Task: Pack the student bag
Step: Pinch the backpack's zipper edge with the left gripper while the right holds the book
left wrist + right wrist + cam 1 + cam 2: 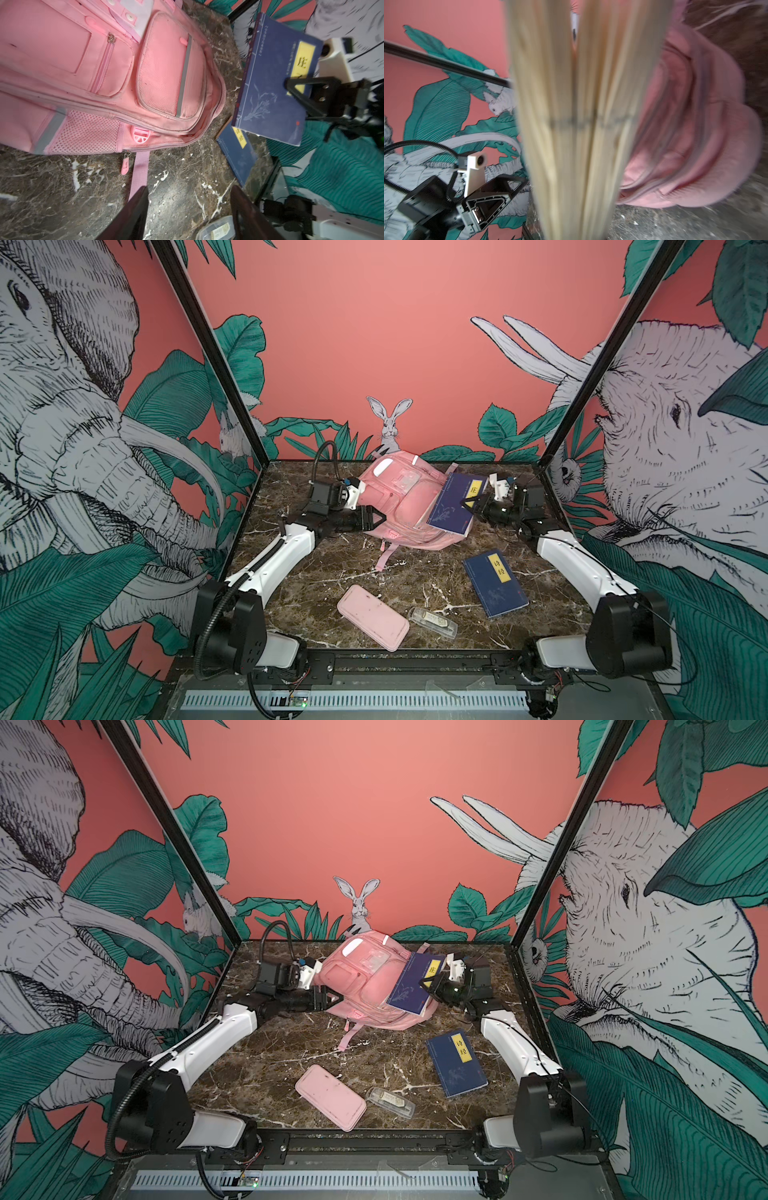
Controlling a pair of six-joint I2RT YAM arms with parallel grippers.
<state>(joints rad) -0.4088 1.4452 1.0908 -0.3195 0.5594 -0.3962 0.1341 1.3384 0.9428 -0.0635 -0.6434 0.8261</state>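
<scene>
Left tool [381, 517]: jaws parted, nothing between them.
Right tool [470, 504]: closed on the held book [451, 502].

**Top views**
- Student bag [395, 506], one. It lies flat at the centre of both views, at the back of the tabletop [316, 572].
- The left tool's tip is just beside the bag's lower-left flank. Whether they touch cannot be told.
- The held book is tilted over the bag's right side.
- Dark blue books with yellow labels, two. The second is the loose book [494, 583], lower right.
- Pink pouch [372, 616], one, lower centre.
- Clear case [434, 622], one, just beside the pouch.
- Tools, two.

**Left wrist view**
- The bag fills the upper left, showing its zipped pockets, mesh panels and grey strips.
- One strap [139, 170] trails onto the tabletop.
- The held book sits upper right, with a finger of the right tool across its cover.
- The left tool's two dark fingers stand wide at the bottom edge.

**Right wrist view**
- Cream page edges of the held book fill the centre.
- The bag's pink folds lie at the right.

**Handling, as judged**
- The bag is soft, limp and probably light, so it would sag and fold if lifted.
- The firmest holds look like a zip-edge lip or a strap, not the smooth panel.
</scene>
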